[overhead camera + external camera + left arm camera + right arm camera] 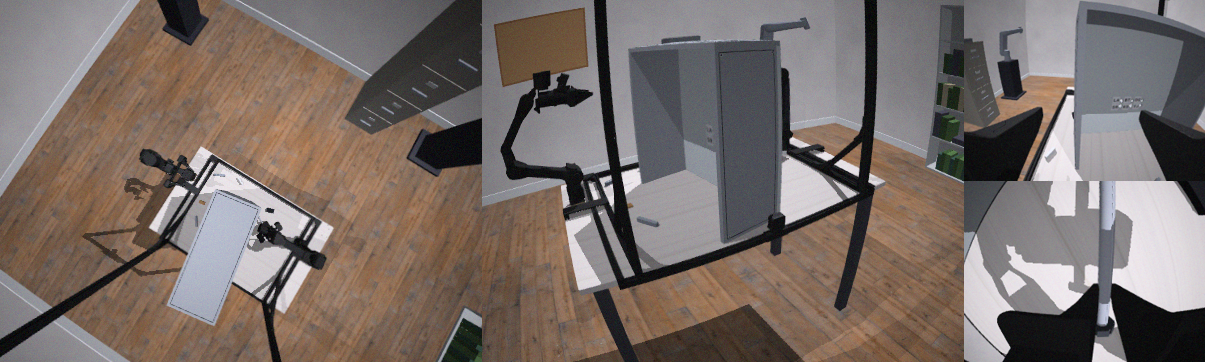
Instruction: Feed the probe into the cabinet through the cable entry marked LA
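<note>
Right gripper (261,231) (1105,287), clamped on the probe (1105,262) near its dark end piece (1104,331), likely to leave the length ahead free for entry LA (1121,100). Cabinet (215,255) (747,145) (1134,65) alongside; left gripper (589,94) (1091,112) spread, empty, perhaps kept back as unneeded.

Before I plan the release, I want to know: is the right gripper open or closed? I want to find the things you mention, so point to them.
Closed on the probe (1105,266). In the right wrist view, the fingers of the right gripper (260,230) (1105,287) meet it from both sides.
</note>
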Robot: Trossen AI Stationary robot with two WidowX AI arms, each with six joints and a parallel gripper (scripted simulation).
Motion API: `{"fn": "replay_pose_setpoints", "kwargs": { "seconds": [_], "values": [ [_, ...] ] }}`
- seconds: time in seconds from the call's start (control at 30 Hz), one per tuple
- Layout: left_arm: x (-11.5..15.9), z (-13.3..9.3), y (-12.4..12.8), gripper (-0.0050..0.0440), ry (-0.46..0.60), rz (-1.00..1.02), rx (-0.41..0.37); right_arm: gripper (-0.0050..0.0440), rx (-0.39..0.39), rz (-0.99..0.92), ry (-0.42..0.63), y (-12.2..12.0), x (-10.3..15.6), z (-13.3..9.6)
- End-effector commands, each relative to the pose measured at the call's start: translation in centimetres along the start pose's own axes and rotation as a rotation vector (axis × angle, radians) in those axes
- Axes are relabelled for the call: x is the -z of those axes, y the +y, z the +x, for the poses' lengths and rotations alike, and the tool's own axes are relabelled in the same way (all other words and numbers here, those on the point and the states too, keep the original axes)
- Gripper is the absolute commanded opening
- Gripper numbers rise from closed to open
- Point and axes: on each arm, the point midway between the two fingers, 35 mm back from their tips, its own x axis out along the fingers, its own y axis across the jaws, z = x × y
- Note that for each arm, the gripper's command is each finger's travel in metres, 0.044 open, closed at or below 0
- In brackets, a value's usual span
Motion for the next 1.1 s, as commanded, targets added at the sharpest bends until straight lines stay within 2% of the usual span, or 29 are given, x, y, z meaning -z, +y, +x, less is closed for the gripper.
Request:
{"fn": "replay_pose_setpoints", "kwargs": {
  "seconds": [0.0, 0.23, 0.47, 0.93, 1.07],
  "values": [
    [0.0, 0.0, 0.1, 0.0440, 0.001, 0.003, -0.004, 0.0000, 0.027, 0.066, -0.014, -1.5, -1.4, 0.6],
    [0.0, 0.0, 0.1, 0.0440, 0.001, 0.003, -0.004, 0.0000, 0.004, 0.096, -0.134, -2.0, -4.5, 0.1],
    [0.0, 0.0, 0.1, 0.0440, 0.001, 0.003, -0.004, 0.0000, 0.009, 0.158, -0.215, -3.1, -5.7, -0.5],
    [0.0, 0.0, 0.1, 0.0440, 0.001, 0.003, -0.004, 0.0000, 0.021, 0.149, -0.435, -4.9, -10.9, -2.5],
    [0.0, 0.0, 0.1, 0.0440, 0.001, 0.003, -0.004, 0.0000, 0.027, 0.151, -0.470, -5.3, -11.7, -2.9]
  ]
}}
